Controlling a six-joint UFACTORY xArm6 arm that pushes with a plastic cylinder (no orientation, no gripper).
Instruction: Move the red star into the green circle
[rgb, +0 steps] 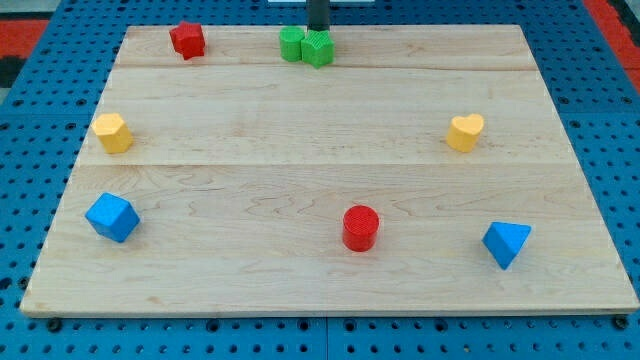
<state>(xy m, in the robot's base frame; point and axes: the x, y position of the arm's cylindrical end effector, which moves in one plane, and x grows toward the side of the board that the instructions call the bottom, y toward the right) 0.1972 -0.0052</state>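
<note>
The red star (187, 40) lies near the board's top left corner. Two green blocks sit side by side and touching at the top middle. The left one (292, 44) looks rounder and the right one (319, 48) more angular, but I cannot tell their shapes for sure. My dark rod comes down from the view's top edge. My tip (317, 30) is just behind the right green block, at or touching its far side. The tip is far to the right of the red star.
A yellow block (112, 132) is at mid left and a yellow heart (465, 131) at mid right. A blue cube (111, 217) is at lower left, a red cylinder (360, 227) at lower middle, a blue triangle (506, 243) at lower right. The wooden board (320, 290) lies on blue pegboard.
</note>
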